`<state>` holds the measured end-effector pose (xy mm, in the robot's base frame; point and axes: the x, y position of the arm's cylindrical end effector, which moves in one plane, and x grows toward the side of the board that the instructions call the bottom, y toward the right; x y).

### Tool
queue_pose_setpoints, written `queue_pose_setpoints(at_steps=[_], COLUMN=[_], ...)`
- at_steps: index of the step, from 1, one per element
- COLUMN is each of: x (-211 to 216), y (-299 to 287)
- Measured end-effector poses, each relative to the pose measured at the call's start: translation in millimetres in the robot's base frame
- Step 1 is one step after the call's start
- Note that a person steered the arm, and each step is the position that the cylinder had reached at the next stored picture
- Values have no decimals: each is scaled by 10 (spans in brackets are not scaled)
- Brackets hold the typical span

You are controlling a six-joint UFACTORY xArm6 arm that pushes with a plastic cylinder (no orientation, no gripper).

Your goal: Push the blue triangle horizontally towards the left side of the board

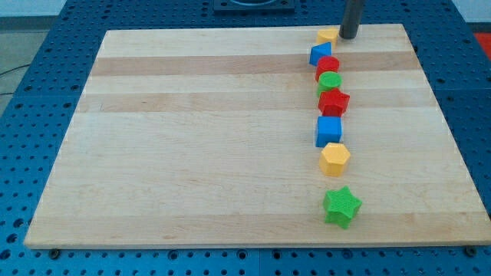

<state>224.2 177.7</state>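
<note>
- Blue triangle (pixel 320 54) sits near the view's top of the wooden tabletop (pixel 192 138), right of centre, second from the top in a column of blocks that runs down toward the view's bottom.
- Just above it and slightly right lies a small yellow block (pixel 327 35); directly below, touching or nearly so, is a red round block (pixel 327 66), then a green round block (pixel 330 80), a red angular block (pixel 334 102), a blue cube (pixel 328 130), a yellow hexagon (pixel 334 159), and, set apart lower down, a green star (pixel 341 207).
- My tip (pixel 348 35) stands beside the yellow block on its right, above and to the right of the blue triangle, not touching it.
- No jaws exist on this rod, so nothing is held; it can only shove.
- Handling, as a judgement: the triangle looks like a light, rigid plastic piece that should slide easily on smooth wood but may spin if pushed off-centre. Contact belongs on its right face, at mid-height of the block as seen.
- Neighbours crowd it closely, so the red block below or the yellow one above might get dragged along.
- Leftward the tabletop offers a long run; a blue perforated bench (pixel 46 46) surrounds it.
</note>
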Motion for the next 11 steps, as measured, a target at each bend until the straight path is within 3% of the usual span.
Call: queue_pose_setpoints(at_steps=[4, 6, 7, 8, 9, 11], x=[643, 550, 648, 647, 646, 630], y=[9, -878, -850, -1596, -1876, -178])
